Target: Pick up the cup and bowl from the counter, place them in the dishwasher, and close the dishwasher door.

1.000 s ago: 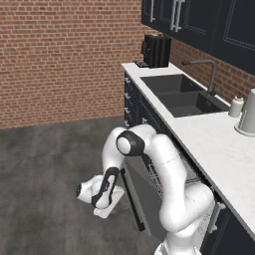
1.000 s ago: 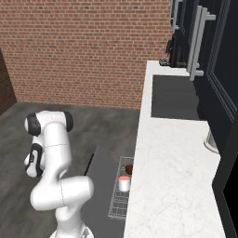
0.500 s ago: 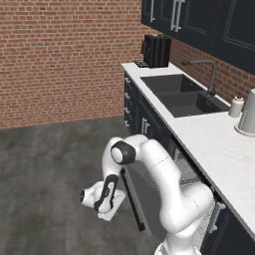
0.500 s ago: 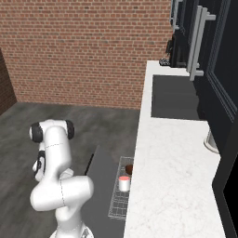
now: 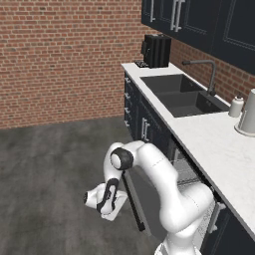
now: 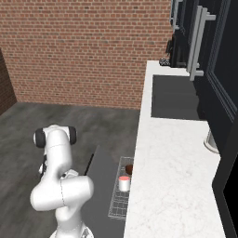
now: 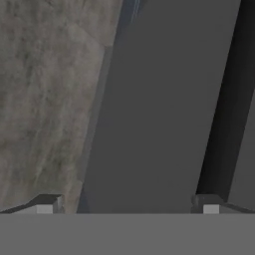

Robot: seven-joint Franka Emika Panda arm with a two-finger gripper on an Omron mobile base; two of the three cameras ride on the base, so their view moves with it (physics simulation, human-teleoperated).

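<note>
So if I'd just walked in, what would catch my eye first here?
Probably the white arm bent low beside the open dishwasher door, with its gripper down near the door's outer edge. Next, the pulled-out wire rack below the white counter, with the pinkish cup and the dark bowl standing in it.

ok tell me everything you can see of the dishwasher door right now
The dishwasher door is a flat dark grey panel, dropped open and sloping out over the grey floor. From the right base view it lies beside the pulled-out wire rack. The gripper, open, hangs at its outer edge; contact cannot be told.
</note>
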